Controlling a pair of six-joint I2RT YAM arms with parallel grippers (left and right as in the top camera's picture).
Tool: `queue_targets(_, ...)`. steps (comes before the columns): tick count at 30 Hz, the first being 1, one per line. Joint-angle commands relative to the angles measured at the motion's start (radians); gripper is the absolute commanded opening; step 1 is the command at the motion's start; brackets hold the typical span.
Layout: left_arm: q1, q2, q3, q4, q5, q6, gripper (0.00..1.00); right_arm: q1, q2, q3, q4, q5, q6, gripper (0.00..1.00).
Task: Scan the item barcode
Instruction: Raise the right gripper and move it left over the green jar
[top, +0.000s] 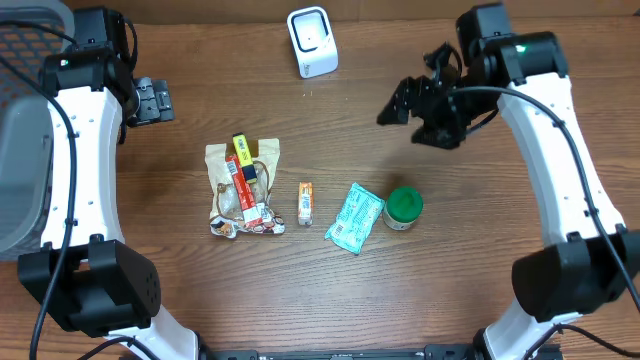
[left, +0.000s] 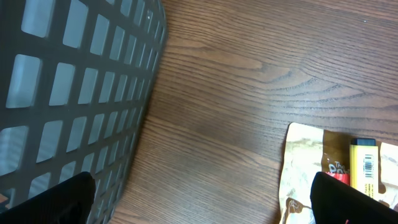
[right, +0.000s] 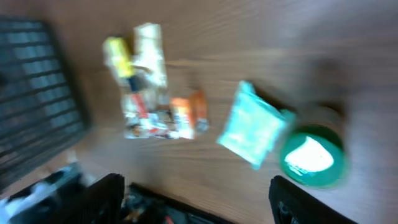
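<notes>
The right hand (right: 199, 202) hangs at the upper right of the overhead frame, fingers spread with nothing between them, well apart from the goods lying on the tabletop (top: 480, 300) at mid-frame. The left hand (top: 150, 100), at upper left beside the mesh basket (top: 20, 170), is spread wide and empty too. Nearest below the right hand sit a green-lidded tub (top: 404, 208) and, just beside it to the left, a teal sachet (top: 354, 218). I cannot tell which is meant for the white scanner (top: 312, 42) at top centre. The tub looks light, stiff and round, so it is probably best pinched across its sides. The sachet looks soft, flat and likely to buckle, so an edge pinch suits it. No barcode shows on either.
</notes>
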Motion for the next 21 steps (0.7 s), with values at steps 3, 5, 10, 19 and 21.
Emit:
queue_targets(3,0.002,-0.003,0.016,0.004,-0.006,0.019,1.00,0.011,-0.021,-0.001,-0.092,0.241,0.031,0.81)
queue_targets(5,0.002,-0.003,0.016,0.004,-0.006,0.019,1.00,0.029,-0.021,-0.013,-0.120,0.306,0.039,0.83)
queue_targets(10,0.002,-0.003,0.016,0.004,-0.006,0.019,1.00,0.092,-0.021,-0.084,-0.119,0.396,0.109,0.87)
queue_targets(19,0.002,-0.003,0.016,0.004,-0.006,0.019,1.00,0.198,-0.021,-0.202,-0.017,0.396,0.131,0.92)
queue_targets(21,0.002,-0.003,0.016,0.004,-0.006,0.019,1.00,0.219,-0.021,-0.203,0.016,0.393,0.132,0.92)
